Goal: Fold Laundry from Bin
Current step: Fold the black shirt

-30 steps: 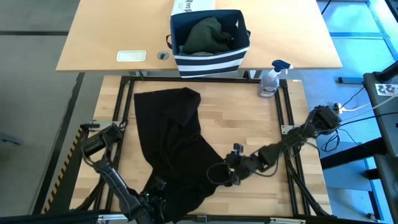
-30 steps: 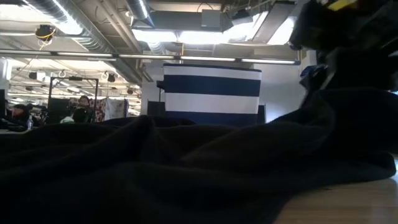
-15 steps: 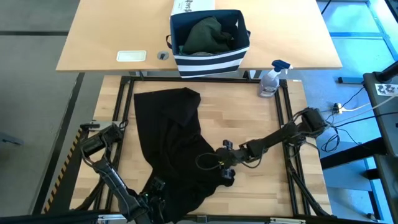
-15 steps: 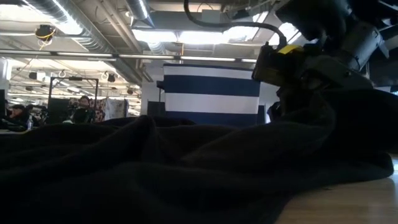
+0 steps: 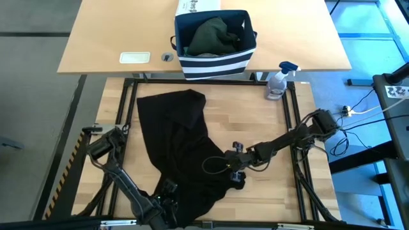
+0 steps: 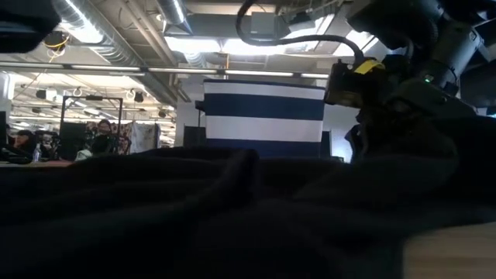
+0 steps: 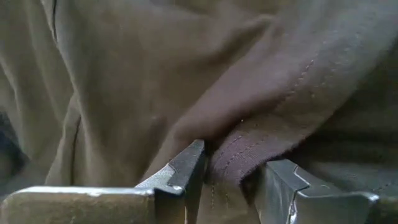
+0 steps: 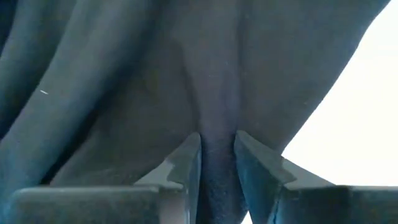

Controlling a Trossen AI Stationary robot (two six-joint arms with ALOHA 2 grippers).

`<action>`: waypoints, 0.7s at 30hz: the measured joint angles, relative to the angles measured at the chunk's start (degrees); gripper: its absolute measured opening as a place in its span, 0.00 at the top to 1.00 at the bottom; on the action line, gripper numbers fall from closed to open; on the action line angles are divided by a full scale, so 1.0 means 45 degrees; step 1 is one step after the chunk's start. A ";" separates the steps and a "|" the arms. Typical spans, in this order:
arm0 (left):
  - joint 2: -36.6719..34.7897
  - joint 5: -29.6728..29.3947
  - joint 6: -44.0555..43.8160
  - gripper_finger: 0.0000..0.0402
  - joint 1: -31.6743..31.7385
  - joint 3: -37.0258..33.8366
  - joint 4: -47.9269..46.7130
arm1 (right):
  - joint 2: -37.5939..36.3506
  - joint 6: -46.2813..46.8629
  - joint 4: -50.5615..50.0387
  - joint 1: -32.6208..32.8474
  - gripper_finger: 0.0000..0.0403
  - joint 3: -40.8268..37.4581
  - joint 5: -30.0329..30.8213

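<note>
A black garment [image 5: 182,150] lies rumpled across the slatted wooden bench [image 5: 255,121], wide at the far end and trailing in soft folds toward the near edge. The left claw [image 7: 231,177] is down at the near edge of the bench, its two dark fingers pinched on a stitched hem of that cloth, a ridge of fabric standing up between them. The right claw [image 8: 217,163] reaches in from the right side and sits at the garment's right border, its fingers closed on a narrow fold of the same black cloth. From table height the heaped fabric fills the whole foreground and hides most of what lies behind it; the right arm's wrist, a loop of cable and the striped bin show above the folds. Beyond the bench, on a pale second desk, stands the bin [image 5: 215,41], boxy, dark navy with white stripes round its lower part, holding a crumpled dark green garment [image 5: 212,35]. A white printed box [image 5: 198,6] sits just behind it, a clear spray bottle [image 5: 278,82] with a blue top stands at the bench's far right corner, and a small pale card [image 5: 135,57] lies on the desk to the left.
</note>
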 joint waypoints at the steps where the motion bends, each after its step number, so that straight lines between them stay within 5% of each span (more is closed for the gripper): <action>1: 0.0000 0.0023 0.0031 0.72 0.0071 0.0000 -0.0025 | -0.0109 0.0000 -0.0218 0.0000 0.74 0.0000 0.0017; 9: 0.0000 0.0277 0.0323 0.72 0.0234 0.0015 -0.0432 | -0.1171 0.0048 -0.2890 -0.0010 0.74 -0.0145 0.0788; 21: -0.0029 0.0147 0.0315 0.72 0.0313 0.0034 -0.0830 | -0.3070 0.0731 -0.1870 -0.0713 0.73 -0.2569 0.0936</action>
